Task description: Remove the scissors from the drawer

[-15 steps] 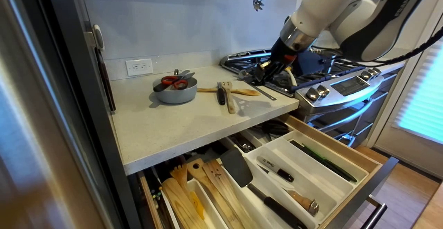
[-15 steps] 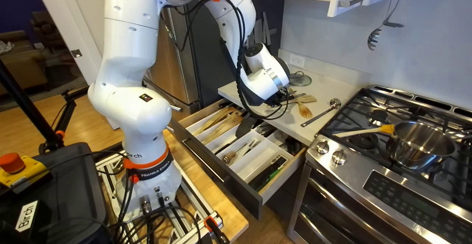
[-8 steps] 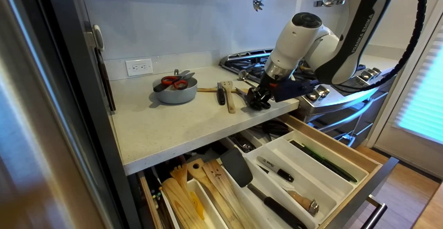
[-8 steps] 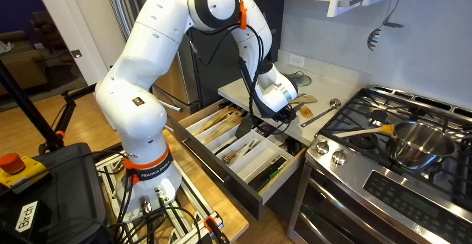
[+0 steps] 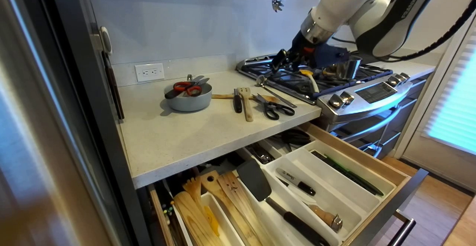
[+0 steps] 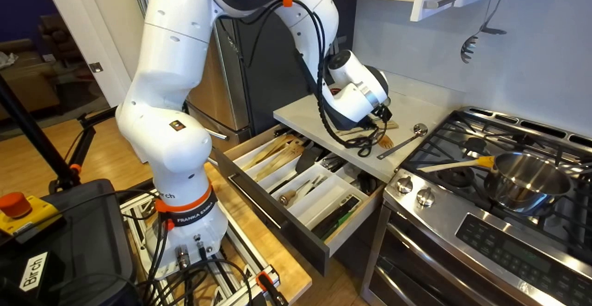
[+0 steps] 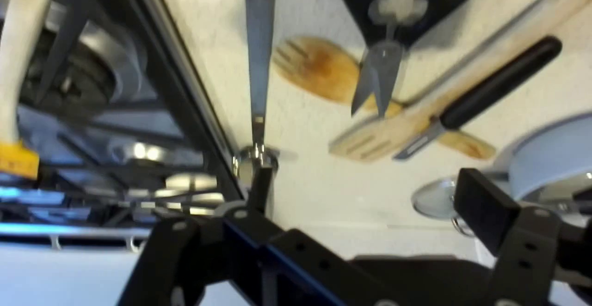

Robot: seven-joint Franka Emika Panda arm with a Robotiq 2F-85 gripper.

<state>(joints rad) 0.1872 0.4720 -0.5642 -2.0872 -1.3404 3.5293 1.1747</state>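
The black-handled scissors (image 5: 272,106) lie on the counter near its front edge, blades slightly apart; the wrist view also has these scissors (image 7: 384,68), handles cut off at the top. My gripper (image 7: 370,199) is spread wide with nothing between its fingertips. It hangs in the air above and behind the scissors, in an exterior view the gripper (image 5: 286,62) being near the stove's edge. Below the counter the drawer (image 5: 334,183) stands pulled out, holding wooden utensils, a black spatula, a marker and knives. Only part of the scissors' handles (image 6: 365,150) shows behind the arm's cables.
A grey bowl (image 5: 189,99) holding red-handled scissors (image 5: 187,88) sits on the counter. Wooden utensils (image 5: 245,104) and a long metal ladle (image 5: 279,95) lie near the black-handled scissors. On the stove stands a steel pot (image 6: 527,183) with a yellow-headed utensil (image 6: 458,163) resting on it.
My gripper came down to the counter with the scissors, opened and let them go there, then rose back away from them. The drawer and its contents have not moved.
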